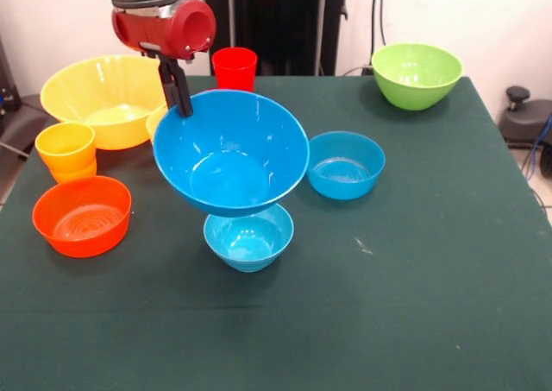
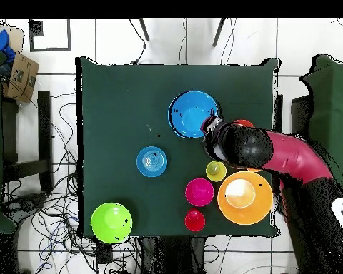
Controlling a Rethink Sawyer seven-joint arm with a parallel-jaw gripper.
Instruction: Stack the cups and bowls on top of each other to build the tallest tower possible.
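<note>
Nearest on the green cloth, a small light-blue glossy plastic bowl (image 1: 248,236) stands upright, and a large blue plastic bowl (image 1: 230,152) is held in the air above it, tipped slightly. The gripper (image 1: 183,108) is clenched on that big bowl's far-left rim, one finger inside the wall and one outside.

To the left lies a shallow orange plastic bowl (image 1: 82,216), behind it an orange-yellow tapered plastic cup (image 1: 65,149). Right of these two sits another small blue plastic bowl (image 1: 345,165).

Farther back are a wide yellow-orange plastic bowl (image 1: 108,100), a red plastic cup (image 1: 235,67) and, far right, a lime green plastic bowl (image 1: 417,75).

These pieces look light, stiff and slick, so a rim pinch seems the natural hold; the big bowl could slide in the grip.

The magenta bowl (image 2: 199,192) shows only from overhead; in front it hides behind the big blue bowl, while a small yellow cup peeks out at that bowl's left.
</note>
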